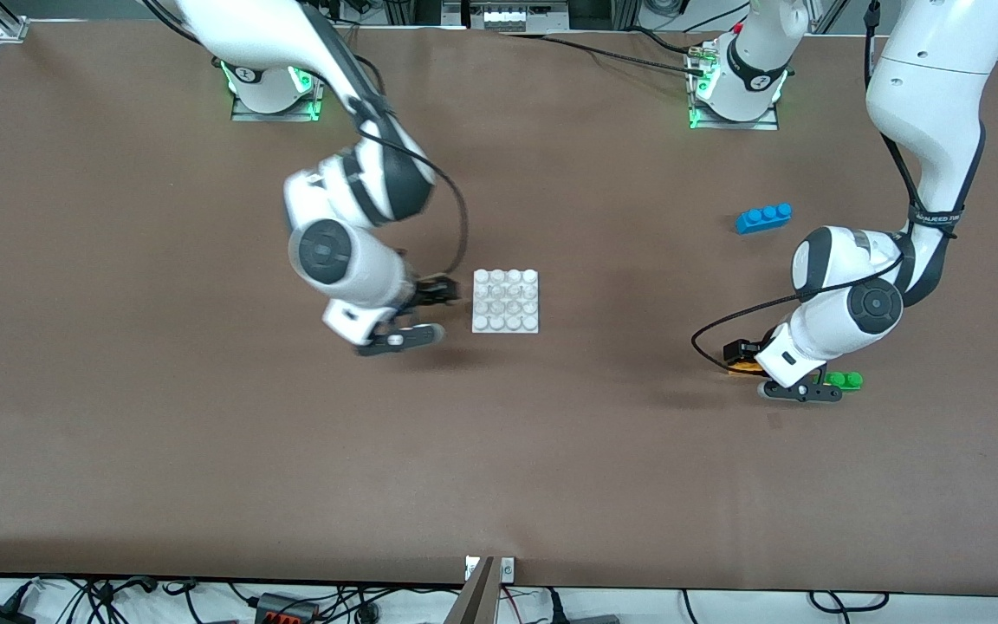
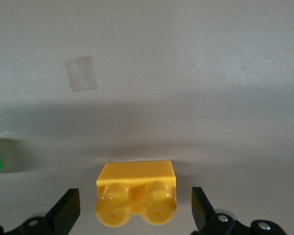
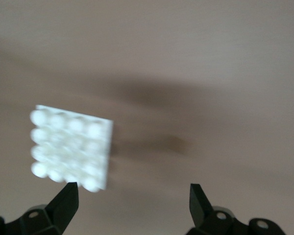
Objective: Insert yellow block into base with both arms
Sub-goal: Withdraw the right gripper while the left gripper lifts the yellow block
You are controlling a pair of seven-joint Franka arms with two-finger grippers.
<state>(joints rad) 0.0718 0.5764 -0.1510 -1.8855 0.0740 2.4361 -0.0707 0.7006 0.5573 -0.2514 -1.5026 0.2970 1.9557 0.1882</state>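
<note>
So, status from my end:

Progress: early. I see nothing gripped and nothing seated on the studs; I judge the pick, the carry and the press-in are all left to do.

Yellow block point(image 2: 136, 196): on the table toward the left arm's end, studs up, just beside the green brick point(image 1: 845, 380).

Left gripper point(image 2: 135, 208): low over the yellow block, fingers point(image 2: 67, 209) spread, one on each side with a gap on both. No contact that I can see.

Base point(image 1: 506, 301): flat on the table near the middle, well apart from the yellow block, every stud bare.

Right gripper point(image 3: 132, 205): beside the base on the side toward the right arm's end, fingers wide apart, holding nothing, not touching the plate as far as I can tell.

Blue brick point(image 1: 763, 217): farther from the front camera than the yellow block, not involved.

Next, my read: left closes on the block, right moves away from the base.
</note>
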